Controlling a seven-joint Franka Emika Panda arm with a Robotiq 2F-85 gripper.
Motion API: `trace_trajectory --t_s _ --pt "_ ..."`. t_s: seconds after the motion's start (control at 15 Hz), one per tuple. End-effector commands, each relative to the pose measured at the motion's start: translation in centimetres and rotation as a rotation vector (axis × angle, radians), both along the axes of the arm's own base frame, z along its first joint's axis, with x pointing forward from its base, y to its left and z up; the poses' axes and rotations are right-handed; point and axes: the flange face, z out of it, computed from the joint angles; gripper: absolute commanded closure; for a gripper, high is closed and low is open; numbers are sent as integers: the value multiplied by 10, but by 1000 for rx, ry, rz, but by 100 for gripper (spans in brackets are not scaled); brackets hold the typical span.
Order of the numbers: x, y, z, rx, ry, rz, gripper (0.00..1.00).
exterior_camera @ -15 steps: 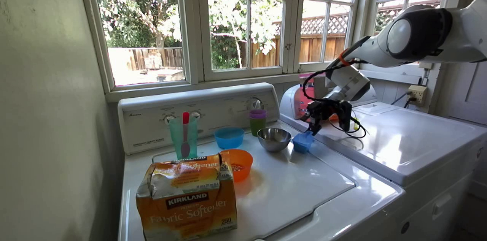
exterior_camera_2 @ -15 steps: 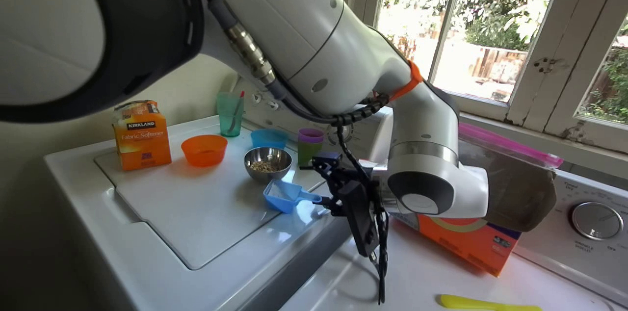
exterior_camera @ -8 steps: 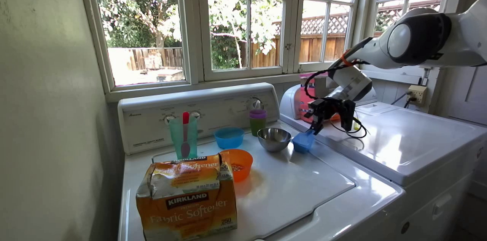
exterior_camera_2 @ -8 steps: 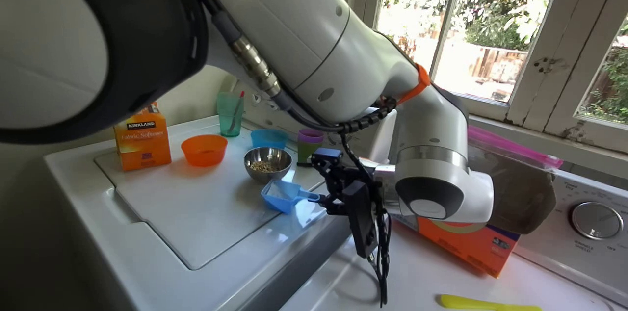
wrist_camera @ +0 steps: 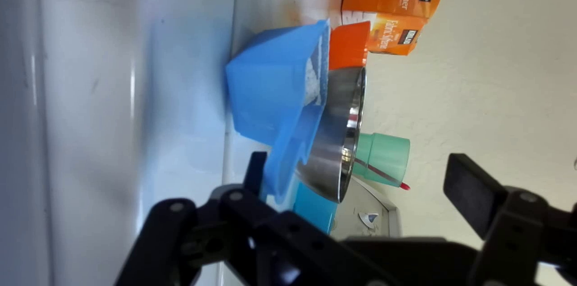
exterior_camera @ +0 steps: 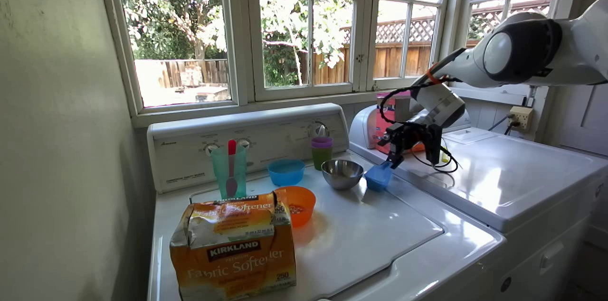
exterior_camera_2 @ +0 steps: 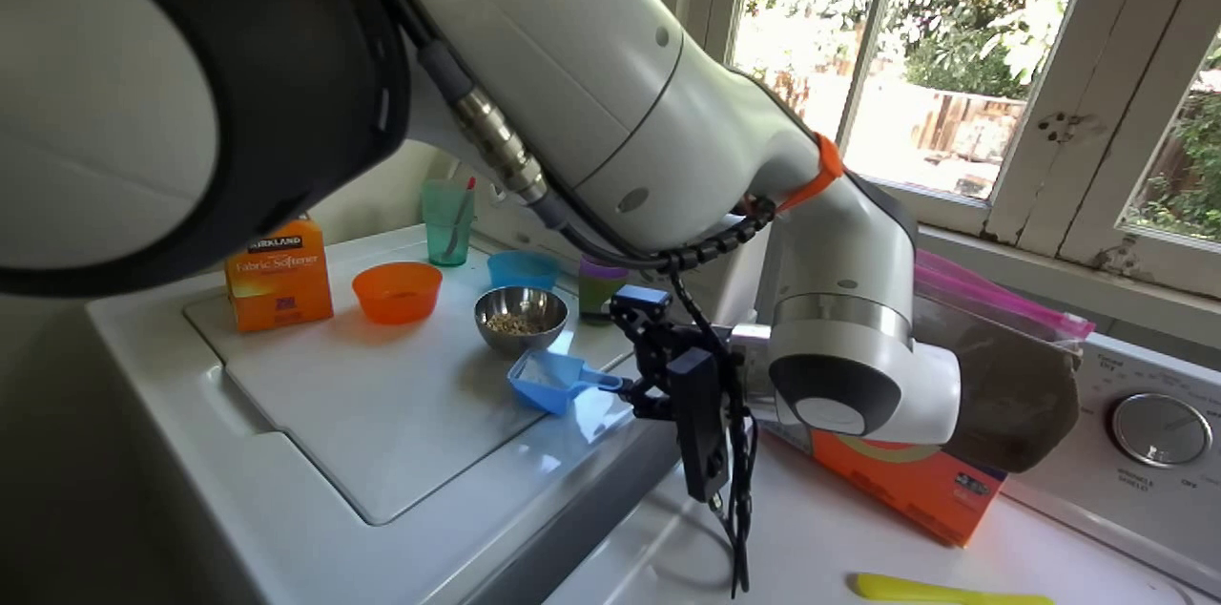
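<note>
Blue scoop (wrist_camera: 270,87) sat ahead, handle (wrist_camera: 283,164) toward my claw (wrist_camera: 360,171)

Jaws stood wide, empty; scoop rested on the washer (exterior_camera_2: 382,424) beside the steel bowl (wrist_camera: 331,146); handle's end lay at one finger (wrist_camera: 255,168), contact unclear.

Blue scoop (wrist_camera: 270,87) (black hand (wrist_camera: 363,177)).

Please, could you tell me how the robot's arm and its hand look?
The arm is smooth, rounded, white and light grey, with dark joint covers and orange bands. A dark cable with a metal connector runs along it. The hand is black, with hinged, blocky fingers.
</note>
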Motion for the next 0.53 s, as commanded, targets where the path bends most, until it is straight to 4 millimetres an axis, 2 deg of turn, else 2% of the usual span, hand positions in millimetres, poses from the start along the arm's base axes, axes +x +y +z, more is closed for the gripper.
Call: trace_trajectory --t_s 0.0,0.47 --pt "3 -4 -13 5 33 -59 0" --pt "2 -5 -19 -18 102 -75 2"
